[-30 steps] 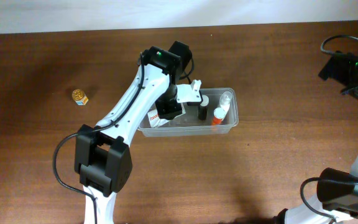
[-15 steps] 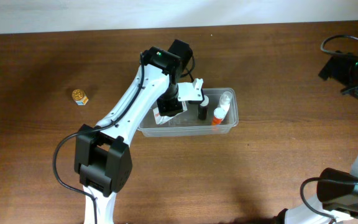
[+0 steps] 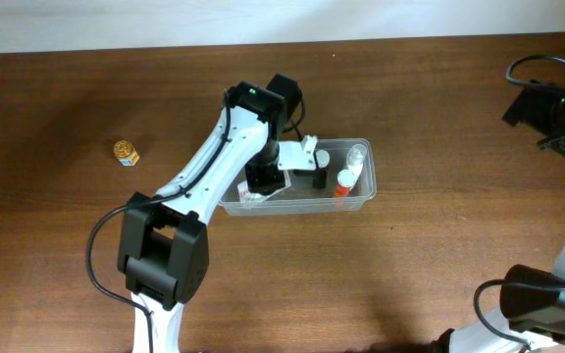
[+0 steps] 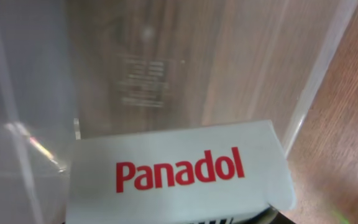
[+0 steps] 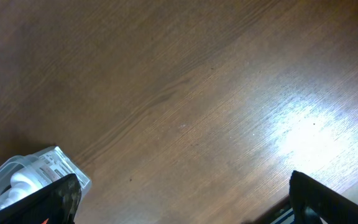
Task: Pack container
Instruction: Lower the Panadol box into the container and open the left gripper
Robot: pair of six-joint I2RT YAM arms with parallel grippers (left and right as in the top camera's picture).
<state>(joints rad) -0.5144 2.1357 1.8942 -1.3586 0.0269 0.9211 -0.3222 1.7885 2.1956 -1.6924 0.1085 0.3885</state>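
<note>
The container [image 3: 307, 205] is a clear plastic tub at the table's middle. It holds a black bottle [image 3: 319, 177], a white-capped orange bottle [image 3: 343, 184] and a clear bottle [image 3: 357, 156]. My left gripper [image 3: 264, 182] reaches down into the tub's left end, shut on a white Panadol box [image 4: 179, 174]. A corner of the box shows below the gripper [image 3: 246, 196]. The left wrist view looks through the tub's clear wall [image 4: 319, 87] to the wood. My right gripper [image 5: 182, 190] is open and empty, far off at the right. A corner of the container [image 5: 42, 167] shows in its view.
A small gold-topped object [image 3: 126, 152] lies on the table at the left, apart from the tub. Black equipment and cables [image 3: 557, 103] sit at the far right edge. The table is brown wood.
My left gripper has turned and gone lower into the tub's left end with the Panadol box, which now shows less from above. The right arm has not moved.
</note>
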